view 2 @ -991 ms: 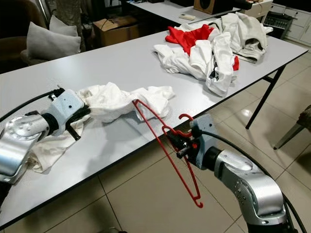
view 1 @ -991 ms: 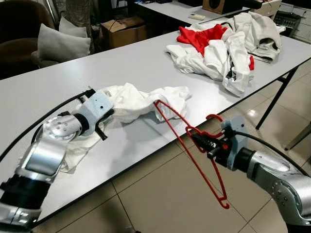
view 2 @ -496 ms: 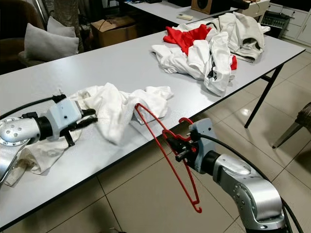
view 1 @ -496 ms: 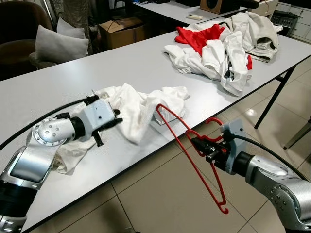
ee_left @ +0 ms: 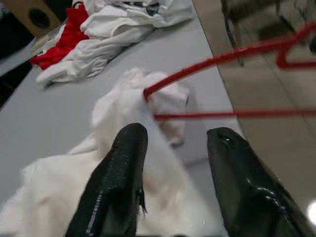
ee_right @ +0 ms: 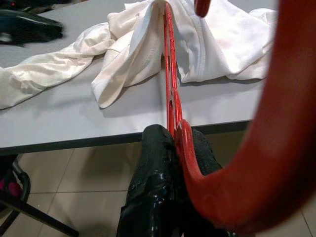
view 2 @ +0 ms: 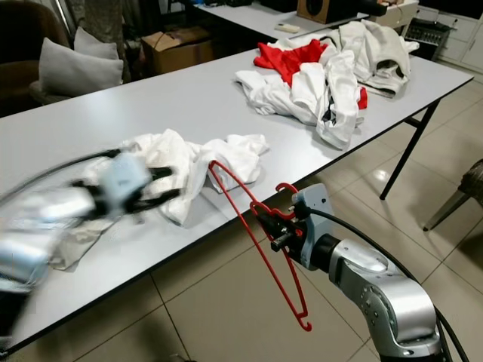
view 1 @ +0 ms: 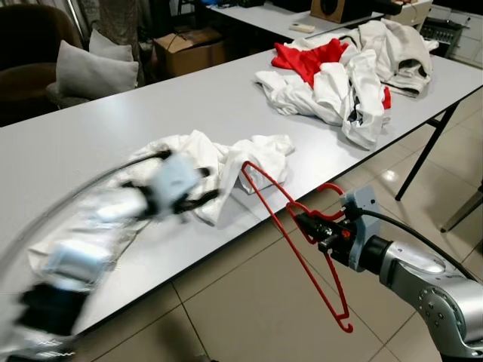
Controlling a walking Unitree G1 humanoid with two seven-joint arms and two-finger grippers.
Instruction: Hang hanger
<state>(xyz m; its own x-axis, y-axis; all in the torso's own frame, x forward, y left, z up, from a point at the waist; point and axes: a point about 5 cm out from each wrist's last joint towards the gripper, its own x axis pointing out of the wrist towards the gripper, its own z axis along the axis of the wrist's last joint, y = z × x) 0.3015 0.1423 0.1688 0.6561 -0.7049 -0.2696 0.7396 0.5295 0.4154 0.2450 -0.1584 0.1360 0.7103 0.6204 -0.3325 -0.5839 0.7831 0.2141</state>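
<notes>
Red hanger [view 1: 290, 234] clamped at its neck between the fingers of the right end effector [view 1: 315, 228], held in the air just off the desk's [view 1: 136, 105] near edge, above the tiled floor [view 1: 249, 309]. Hanger tilted: one shoulder tip up at the desk edge, touching or tucked into the white shirt [view 1: 226, 162]; other end hanging low toward the floor. Hook curving up just above the right end effector. In the right wrist view, black fingers [ee_right: 155, 182] pressed tight on the red neck, hanger arm running straight into a fold of the shirt. Left end effector [view 1: 202, 197] blurred in the head views, low over the desk at the near side of the shirt. In the left wrist view its two fingers [ee_left: 121, 177] spread apart with white cloth between and beneath them; cannot tell whether any cloth is pinched. Shirt crumpled, lying on the desk near the front edge, one part trailing toward the robot's left. Pile of white and red clothes [view 1: 343, 68] farther back on the desk, toward the right, well apart from the shirt. Beyond the desk on the left, a grey cushion [view 1: 90, 72] on a dark chair, a cardboard box [view 1: 190, 47] near it. Second desk [view 1: 264, 15] behind.
</notes>
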